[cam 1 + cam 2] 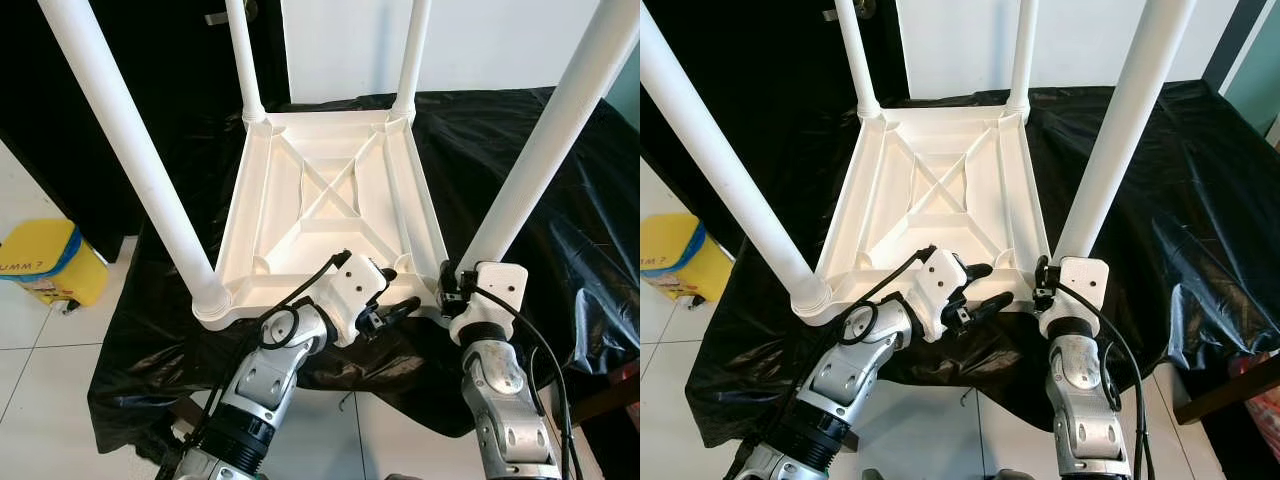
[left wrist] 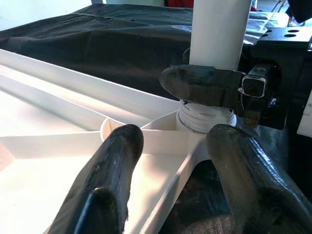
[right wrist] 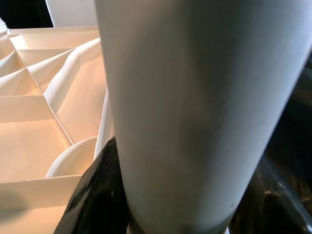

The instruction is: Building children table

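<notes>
The white children's table [image 1: 330,190] lies upside down on a black cloth, its four white legs pointing up. My right gripper [image 1: 450,285] is shut on the near right leg [image 1: 545,150] just above its socket. The leg [image 3: 195,97] runs between the black fingers [image 3: 97,195] in the right wrist view. My left gripper [image 1: 395,292] stands open over the table's near edge, close to that same corner, holding nothing. In the left wrist view its two fingertips [image 2: 129,139] flank the corner rib, and a finger of the right gripper wraps across the leg's base [image 2: 207,117].
The near left leg [image 1: 130,150] rises steeply on the left, and two far legs [image 1: 243,60] stand at the back. The black cloth [image 1: 560,230] hangs over the support's edges. A yellow bin [image 1: 45,262] sits on the tiled floor to the left.
</notes>
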